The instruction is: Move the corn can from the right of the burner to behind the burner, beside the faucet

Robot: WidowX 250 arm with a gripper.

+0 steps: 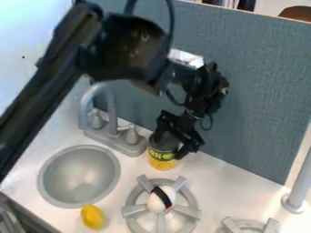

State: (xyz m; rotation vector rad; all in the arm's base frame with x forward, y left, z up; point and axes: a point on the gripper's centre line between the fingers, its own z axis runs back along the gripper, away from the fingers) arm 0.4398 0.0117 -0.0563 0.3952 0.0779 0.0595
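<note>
At the counter's back, right of the faucet, the black gripper (pixel 173 137) hangs with its fingers down on either side of a can (pixel 162 157). The can has a dark green upper part and a yellow lower part, and the fingers touch it near its top. A white rounded thing (pixel 158 203) with a black band and a red edge rests on the grey stove burner (pixel 135 210), in front of the can. A yellow oval thing (pixel 93 216) lies on the counter by the sink's front side.
The round grey sink (pixel 79 176) is at the left, with the grey faucet (pixel 113 128) behind it. A blue-grey panel (pixel 255 86) rises along the back. At the right are a second burner (pixel 250 225) and a grey post (pixel 298 195).
</note>
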